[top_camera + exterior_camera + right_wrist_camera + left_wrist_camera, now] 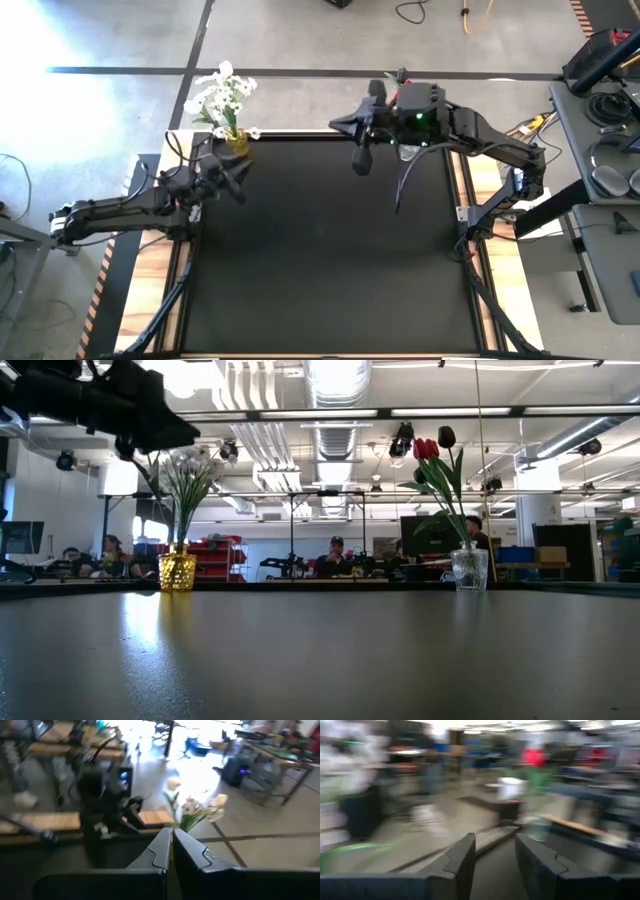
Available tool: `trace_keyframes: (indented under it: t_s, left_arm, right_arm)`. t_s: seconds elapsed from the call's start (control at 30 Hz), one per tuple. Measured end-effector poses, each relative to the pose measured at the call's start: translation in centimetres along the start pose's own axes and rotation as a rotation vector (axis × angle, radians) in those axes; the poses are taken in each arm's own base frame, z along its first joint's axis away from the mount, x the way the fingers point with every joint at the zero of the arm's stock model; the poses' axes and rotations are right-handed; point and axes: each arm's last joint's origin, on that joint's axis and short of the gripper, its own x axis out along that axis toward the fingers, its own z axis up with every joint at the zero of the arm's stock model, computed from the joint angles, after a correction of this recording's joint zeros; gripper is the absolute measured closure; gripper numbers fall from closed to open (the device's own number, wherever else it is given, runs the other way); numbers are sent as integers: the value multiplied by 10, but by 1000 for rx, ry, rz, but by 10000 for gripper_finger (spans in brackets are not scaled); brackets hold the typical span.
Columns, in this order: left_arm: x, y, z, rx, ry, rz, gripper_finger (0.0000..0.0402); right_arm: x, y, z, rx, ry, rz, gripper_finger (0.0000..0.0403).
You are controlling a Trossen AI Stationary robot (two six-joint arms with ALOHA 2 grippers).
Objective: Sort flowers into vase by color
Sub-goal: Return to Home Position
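A yellow vase (178, 572) stands on its base at the table's far left and holds white flowers (190, 470), which also show from above (222, 95). A clear vase (469, 570) at the far right holds red and dark tulips (432, 448). From above, my right arm covers part of them. My left gripper (232, 185) hovers just near of the yellow vase, pointing level, open and with nothing between its fingers (495, 840). My right gripper (362, 160) hangs high over the far middle, shut and holding nothing (171, 832).
The black mat (320, 250) covers the table between wooden side strips (150, 310). A cable (405, 185) hangs below my right arm. People sit at desks (335, 555) in the room beyond the far edge.
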Motion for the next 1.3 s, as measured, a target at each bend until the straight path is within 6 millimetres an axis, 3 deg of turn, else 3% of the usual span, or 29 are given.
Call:
trace_keyframes:
  t_s: [0.13, 0.23, 0.47, 0.67, 0.77, 1.13, 1.3]
  left_arm:
    - [-7, -6, 3, -10, -2, -301, 328]
    - [-10, -8, 3, -11, 12, -425, 386]
    - [-11, -10, 2, -18, 26, -510, 400]
    - [-11, -11, 2, -41, 32, -546, 401]
    - [-10, -11, 3, -40, 26, -546, 401]
    - [1, -8, -1, -18, 68, -529, 402]
    - [6, -9, -2, -29, 70, -520, 402]
  right_arm:
    - [10, 6, -15, -54, 59, 55, 392]
    - [18, 10, -29, -71, 106, 74, 394]
    - [32, 20, -80, 7, 172, 142, 394]
    - [22, 27, -130, 113, 96, 183, 394]
    - [7, 28, -155, 147, 103, 181, 394]
    - [-81, 24, -223, 203, 60, 169, 394]
    - [-109, 24, -258, 237, 26, 133, 394]
